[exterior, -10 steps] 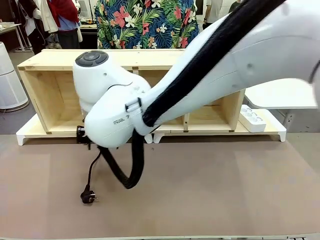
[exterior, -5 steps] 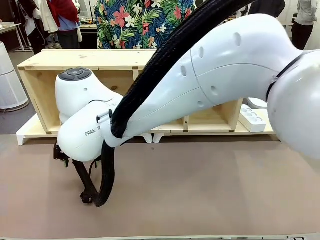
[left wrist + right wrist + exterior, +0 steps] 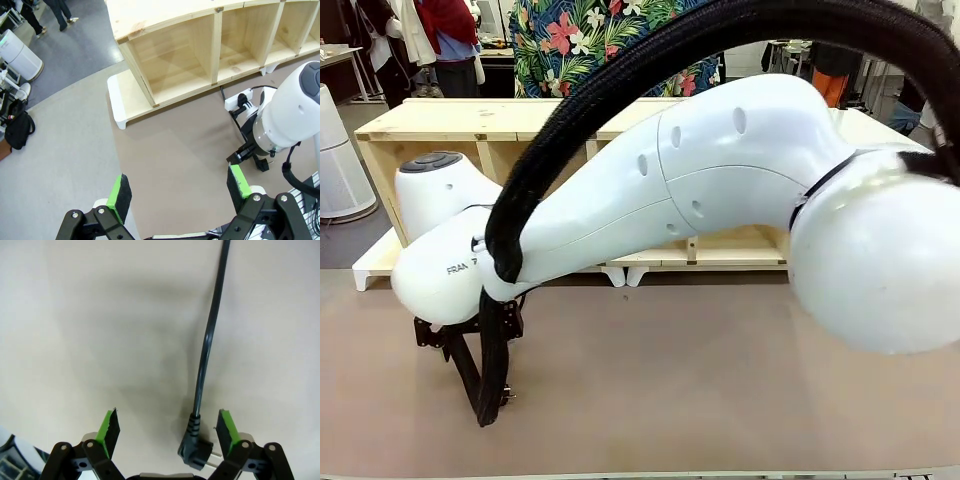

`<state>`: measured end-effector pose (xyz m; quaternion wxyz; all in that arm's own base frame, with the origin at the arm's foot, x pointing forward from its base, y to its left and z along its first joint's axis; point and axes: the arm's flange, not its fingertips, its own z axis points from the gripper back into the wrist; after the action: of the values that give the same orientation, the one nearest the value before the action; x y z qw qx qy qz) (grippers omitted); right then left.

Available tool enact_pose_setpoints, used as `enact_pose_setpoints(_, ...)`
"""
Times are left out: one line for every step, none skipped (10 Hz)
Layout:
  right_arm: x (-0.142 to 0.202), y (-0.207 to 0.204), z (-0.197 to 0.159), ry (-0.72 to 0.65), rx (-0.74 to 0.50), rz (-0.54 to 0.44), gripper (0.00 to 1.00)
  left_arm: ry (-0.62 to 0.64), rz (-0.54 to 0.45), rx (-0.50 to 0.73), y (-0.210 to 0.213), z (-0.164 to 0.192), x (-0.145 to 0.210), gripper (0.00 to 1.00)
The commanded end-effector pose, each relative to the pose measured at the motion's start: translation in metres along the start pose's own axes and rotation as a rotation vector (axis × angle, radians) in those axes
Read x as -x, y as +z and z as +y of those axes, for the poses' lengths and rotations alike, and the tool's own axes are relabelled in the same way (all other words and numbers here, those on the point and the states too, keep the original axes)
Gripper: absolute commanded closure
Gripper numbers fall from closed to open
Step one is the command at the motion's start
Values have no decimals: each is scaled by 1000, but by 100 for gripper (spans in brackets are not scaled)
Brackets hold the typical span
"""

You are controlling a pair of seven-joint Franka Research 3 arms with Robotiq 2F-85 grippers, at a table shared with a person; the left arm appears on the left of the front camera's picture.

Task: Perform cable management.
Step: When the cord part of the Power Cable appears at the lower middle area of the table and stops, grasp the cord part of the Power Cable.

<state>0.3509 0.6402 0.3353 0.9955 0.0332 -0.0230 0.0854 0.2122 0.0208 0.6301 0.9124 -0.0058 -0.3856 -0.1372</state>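
Right pincer (image 3: 168, 426): released, jaws wide apart, nothing gripped, set low over the table (image 3: 100, 330). The plug (image 3: 196, 452) lies flat between the pads, close to one pad and apart from the other. The cable (image 3: 207, 340) runs from the plug straight away across the table.

Left pincer (image 3: 179, 187): released, empty, high above the table's end.

Farther off, the cable appears to reach the foot of the wooden shelf (image 3: 170, 75).

Progress, by judgement: early. The cable lies loose; the plug is not yet grasped; gathering and stowing remain.

Clearance: the plug lies well back from the table's front edge. Broad bare surface is open under the right arm (image 3: 700, 190). The shelf bounds the far side.
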Motion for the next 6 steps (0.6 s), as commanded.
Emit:
enact_pose_setpoints(3, 3, 12, 14, 41, 37, 0, 5, -1, 1, 0, 1, 0, 0)
enact_pose_setpoints(9, 1, 11, 12, 56, 48, 0, 5, -1, 1, 0, 1, 0, 0)
enact_pose_setpoints(15, 1, 10, 9, 60, 44, 0, 5, -1, 1, 0, 1, 0, 0)
enact_pose_setpoints(17, -3, 9, 10, 63, 33, 0, 5, -1, 1, 0, 1, 0, 0)
enact_pose_setpoints(16, -9, 8, 0, 58, 3, 0, 5, -1, 1, 0, 1, 0, 0)
enact_pose_setpoints(15, -19, 7, -10, 61, -31, 0, 5, -1, 1, 0, 1, 0, 0)
